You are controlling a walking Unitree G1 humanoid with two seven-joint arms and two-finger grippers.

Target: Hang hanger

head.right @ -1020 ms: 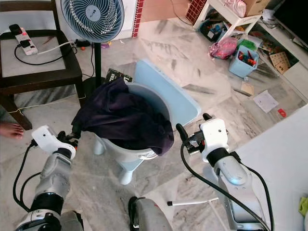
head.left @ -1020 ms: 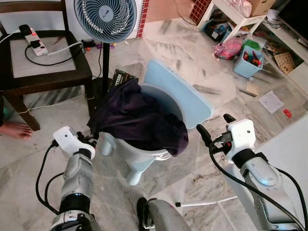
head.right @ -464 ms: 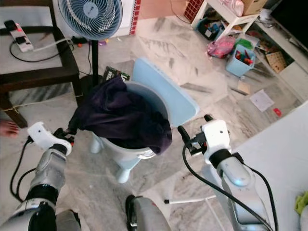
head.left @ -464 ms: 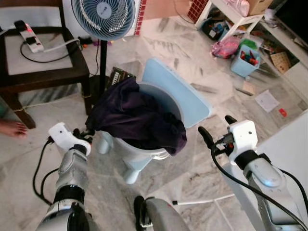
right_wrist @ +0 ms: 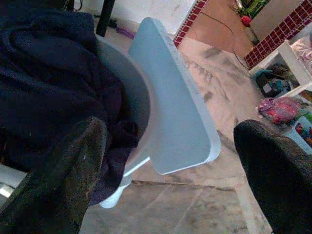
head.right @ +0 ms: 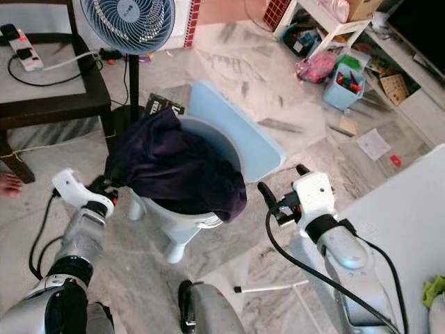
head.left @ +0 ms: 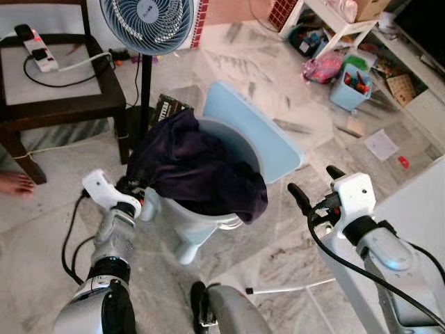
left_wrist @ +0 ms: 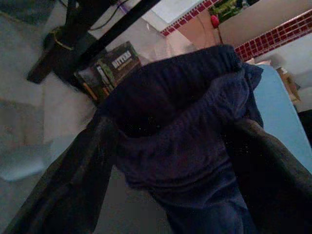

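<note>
A dark purple garment [head.left: 195, 167] is heaped in a pale blue laundry basket [head.left: 208, 219] on the floor and spills over its rim. My left gripper [head.left: 133, 189] is at the basket's left side, open, its fingers [left_wrist: 73, 180] spread on either side of the garment's hanging edge [left_wrist: 185, 126], and I cannot tell whether they touch it. My right gripper [head.left: 314, 184] hovers open to the right of the basket with nothing between its fingers [right_wrist: 63, 170]. I see no hanger.
The flat panel of a light blue plastic stool or chair is at the basket's far right side. A standing fan [head.left: 147, 21] and a dark chair [head.left: 62, 90] with a power strip are behind. A thin white rod [head.left: 292, 287] lies near my feet. Toys and a white shelf [head.left: 341, 21] are at far right. A person's foot [head.left: 15, 184] is at left.
My left gripper has moved right, closer to the garment's hanging edge at the basket's side. The right gripper has stayed open in about the same place. The camera shifted slightly.
</note>
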